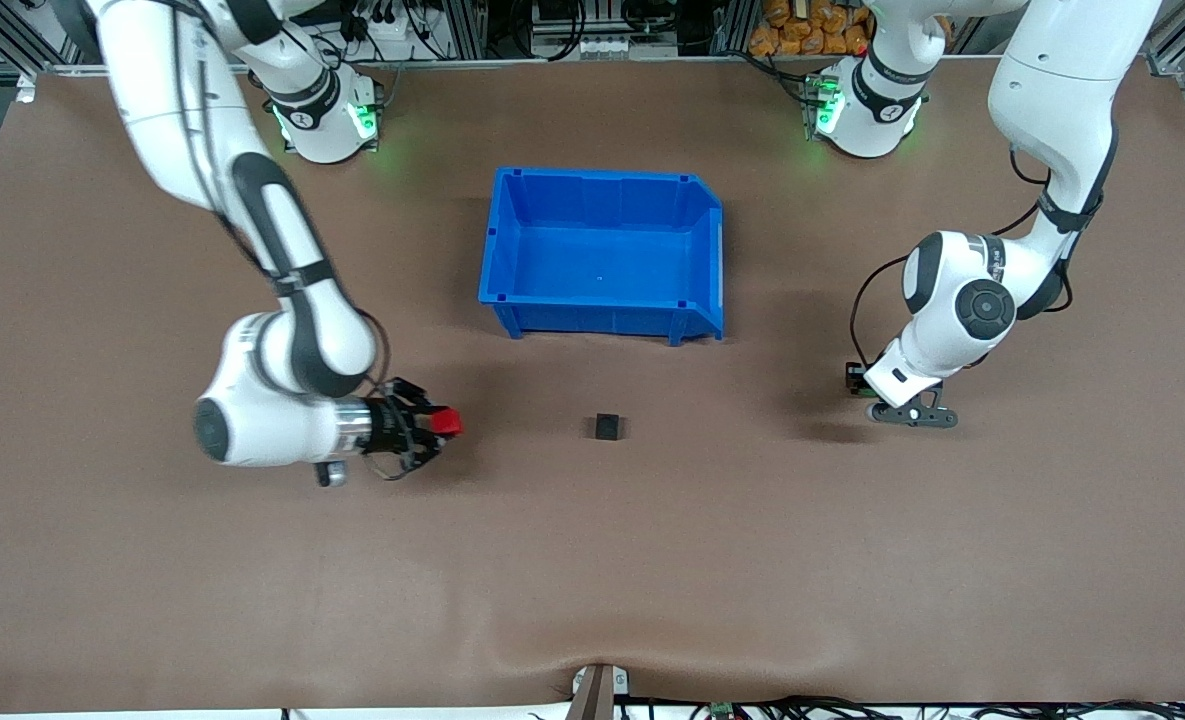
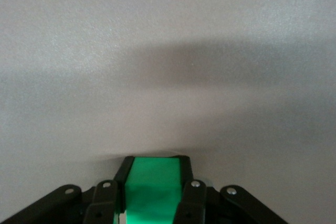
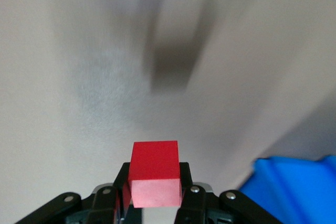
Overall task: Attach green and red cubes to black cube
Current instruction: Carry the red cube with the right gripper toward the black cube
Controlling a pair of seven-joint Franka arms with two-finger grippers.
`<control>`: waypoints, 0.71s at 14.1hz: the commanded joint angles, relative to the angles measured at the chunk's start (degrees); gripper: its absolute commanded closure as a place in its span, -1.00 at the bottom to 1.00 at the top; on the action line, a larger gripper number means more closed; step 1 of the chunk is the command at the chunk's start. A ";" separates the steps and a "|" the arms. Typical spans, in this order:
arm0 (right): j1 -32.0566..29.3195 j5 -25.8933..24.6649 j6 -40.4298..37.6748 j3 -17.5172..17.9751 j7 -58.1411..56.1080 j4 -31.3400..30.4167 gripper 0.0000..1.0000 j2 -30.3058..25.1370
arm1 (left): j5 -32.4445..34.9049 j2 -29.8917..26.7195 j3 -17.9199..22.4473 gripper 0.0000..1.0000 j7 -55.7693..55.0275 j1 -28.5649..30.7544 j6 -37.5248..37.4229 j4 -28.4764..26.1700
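The black cube (image 1: 607, 427) sits on the brown table, nearer the front camera than the blue bin. My right gripper (image 1: 440, 424) is shut on the red cube (image 1: 446, 422) and holds it low over the table, beside the black cube toward the right arm's end. In the right wrist view the red cube (image 3: 154, 174) sits between the fingers, and a shadow on the table shows ahead as a blurred dark shape. My left gripper (image 1: 858, 380) is low over the table toward the left arm's end, shut on the green cube (image 2: 155, 184).
The blue bin (image 1: 512, 240) stands open and empty at the table's middle, closer to the robot bases than the black cube. Its corner shows in the right wrist view (image 3: 294, 187). Brown table surface surrounds the black cube.
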 commanded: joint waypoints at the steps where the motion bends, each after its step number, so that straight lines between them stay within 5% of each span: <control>1: 3.46 3.62 5.30 -0.66 4.03 0.69 1.00 1.98 | 0.91 -0.28 -0.16 1.00 -3.55 0.40 0.17 0.76; 4: 7.41 5.83 8.65 -0.66 8.07 1.83 1.00 3.82 | 0.82 -1.69 -0.16 1.00 -9.95 1.89 -3.68 3.92; 8: 9.97 5.92 11.47 -0.66 12.20 2.45 1.00 4.97 | 0.73 -0.91 -0.15 1.00 -23.04 1.81 -18.79 16.21; 10: 10.76 6.01 13.84 -0.66 15.19 3.50 1.00 6.19 | 2.04 -0.12 0.11 1.00 -25.69 1.11 -19.78 16.86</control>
